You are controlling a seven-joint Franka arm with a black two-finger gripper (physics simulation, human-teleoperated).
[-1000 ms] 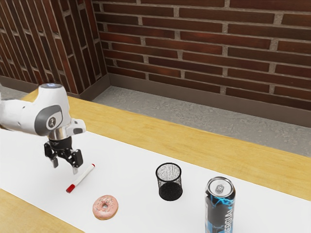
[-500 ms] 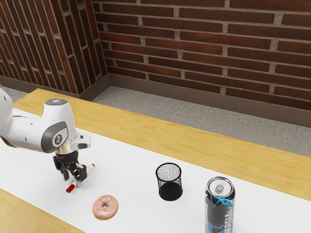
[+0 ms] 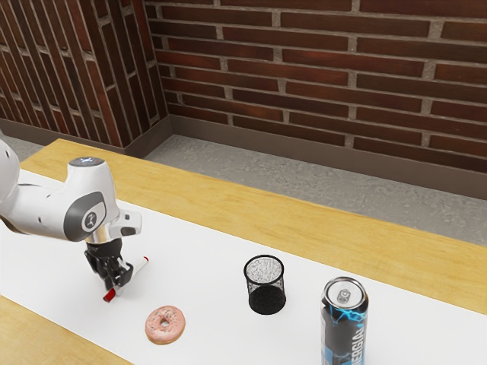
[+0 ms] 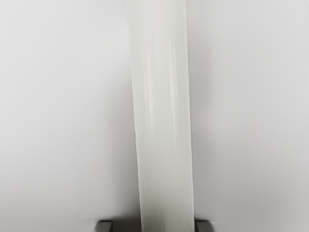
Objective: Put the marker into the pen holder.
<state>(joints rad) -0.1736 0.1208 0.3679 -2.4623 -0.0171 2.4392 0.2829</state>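
Presently, red-ended marker [image 3: 138, 268] is straddled by tool [image 3: 113, 286], opened slightly wider than marker; mesh pen holder [image 3: 266, 295] is seen upright, well apart.

A plain brick-walled room — its exact kind I cannot tell; brick wall [image 3: 304, 61], grey floor [image 3: 236, 161], wooden table [image 3: 228, 199] bearing a white runner [image 3: 205, 262].

Dark can [image 3: 333, 328]: vertical white "ERGIA", rest unclear. Arm [image 3: 42, 204]: round emblem [image 3: 91, 220], no readable words.
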